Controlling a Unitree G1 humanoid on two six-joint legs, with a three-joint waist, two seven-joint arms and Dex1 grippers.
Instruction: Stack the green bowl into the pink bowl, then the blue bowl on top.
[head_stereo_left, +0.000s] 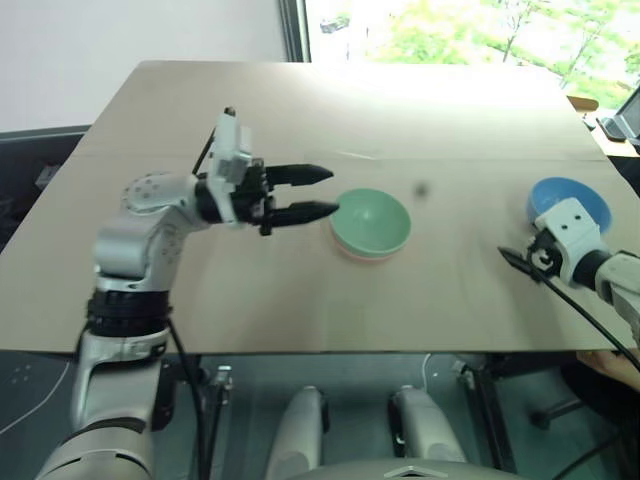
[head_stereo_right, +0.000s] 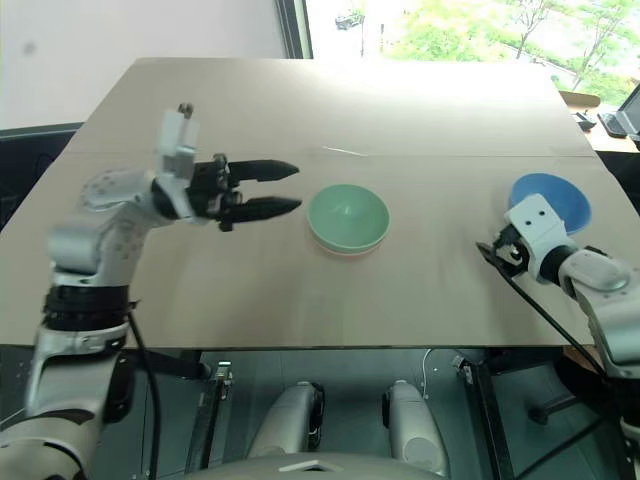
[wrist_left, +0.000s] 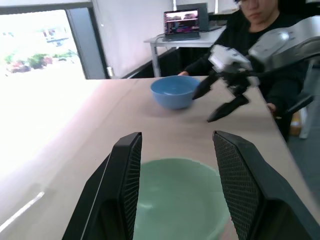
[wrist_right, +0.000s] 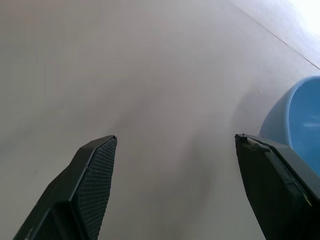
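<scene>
On your left side, the robot's left gripper (head_stereo_left: 322, 192) hangs above the beige wooden desk (head_stereo_left: 300, 110), pointing sideways toward the middle. Its jaws stand apart and grasp nothing; the tips are just beside the rim of the bowls, w/ a small gap as far as I can tell.

In the middle of the desk you see the small round mint-green plastic bowl (head_stereo_left: 372, 218). It sits already inside the small round salmon-pink plastic bowl (head_stereo_left: 352, 250), from which only a thin pink edge shows under the green rim. So I judge step 1 is done: green is in pink, and the stack looks level and stable.

On your right side stands the small round sky-blue plastic bowl (head_stereo_left: 568, 200), alone on the desk near the right edge, well apart from the stack. The right gripper (wrist_left: 212, 103) is just beside it, on the near side, w/ jaws released and wide; in the right wrist view the blue wall is beside one finger, not between both. Nothing is held.

What is left, imo: grasp the blue bowl by its rim, carry it over to the middle, set it into the green one. Approx half of the task remains.

A person sits behind the desk on the right side.
</scene>
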